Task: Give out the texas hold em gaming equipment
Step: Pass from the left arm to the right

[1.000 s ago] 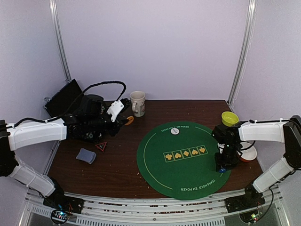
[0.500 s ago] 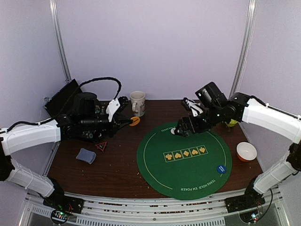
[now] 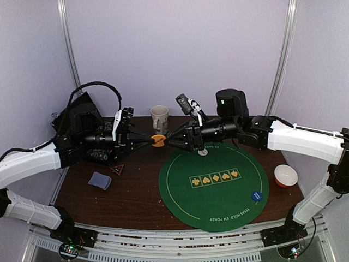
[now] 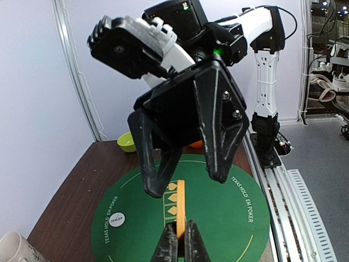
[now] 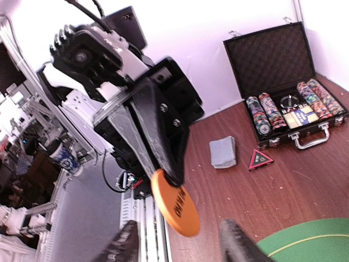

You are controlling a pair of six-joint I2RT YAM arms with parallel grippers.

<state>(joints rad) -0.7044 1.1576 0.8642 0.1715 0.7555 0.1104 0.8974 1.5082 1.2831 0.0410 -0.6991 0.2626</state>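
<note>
Left gripper (image 3: 151, 140) is clamped tight on the orange button disc (image 3: 158, 141). The disc is held up in the air above the brown table (image 3: 136, 194), just off the far-left rim of the green mat (image 3: 218, 210). The right gripper (image 3: 170, 141) is lined up nose to nose with it. Its jaws are spread on either side of the disc and nothing is pinched by them, going by both wrist views. So a hand-over looks set up but not completed.

Progress-wise, only the buttons seem to have been dealt with:
- The blue disc (image 3: 256, 195) is parked on the mat near its near-right edge.
- The white dealer disc (image 4: 116, 219) is sitting on the mat at the far edge.
- The orange one is in mid-air, so its spot hasn't been filled yet.

What looks left, and it's most of the job:
- The deck of cards (image 3: 100, 180) is lying in one pile on the table, left of the mat. No cards can be seen dealt out anywhere.
- The chip stacks (image 5: 262, 112) are lined up inside the open case (image 5: 272, 54) at the far left. No chips can be spotted on the mat.

Early days then, probably.
</note>
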